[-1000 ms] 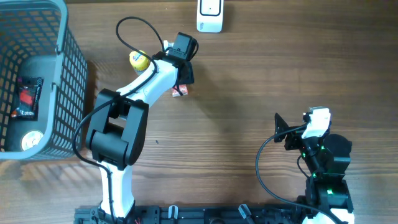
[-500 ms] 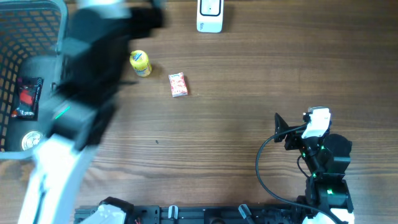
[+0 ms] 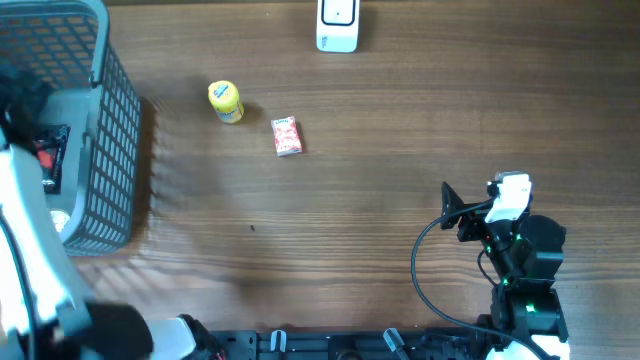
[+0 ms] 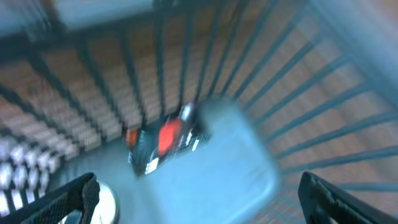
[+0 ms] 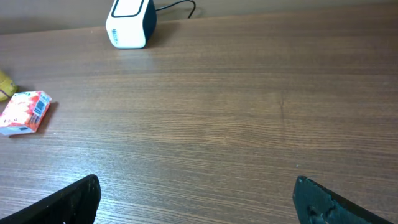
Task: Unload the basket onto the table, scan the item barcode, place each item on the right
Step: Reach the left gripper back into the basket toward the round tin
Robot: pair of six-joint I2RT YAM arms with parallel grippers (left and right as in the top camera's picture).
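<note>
Small red-and-white box (image 3: 287, 136) lying on the surface (image 3: 400, 200), both tools spread.
The box is seen flat near a yellow container (image 3: 225, 101) and well apart from the white scanner (image 3: 337, 25). The left tool (image 4: 199, 202) is held wide apart over the grey basket (image 3: 115, 130), in a blurred view; the right tool (image 5: 199, 202) is spread above bare wood, nothing pinched.

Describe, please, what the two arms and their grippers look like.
The right arm is mostly black, with a white block near its wrist, a small green light and a thin black cable looping beside it. The right gripper has dark, flat fingers. The left arm, blurred here, shows a white link and a black joint; the left gripper has similar dark fingers.
</note>
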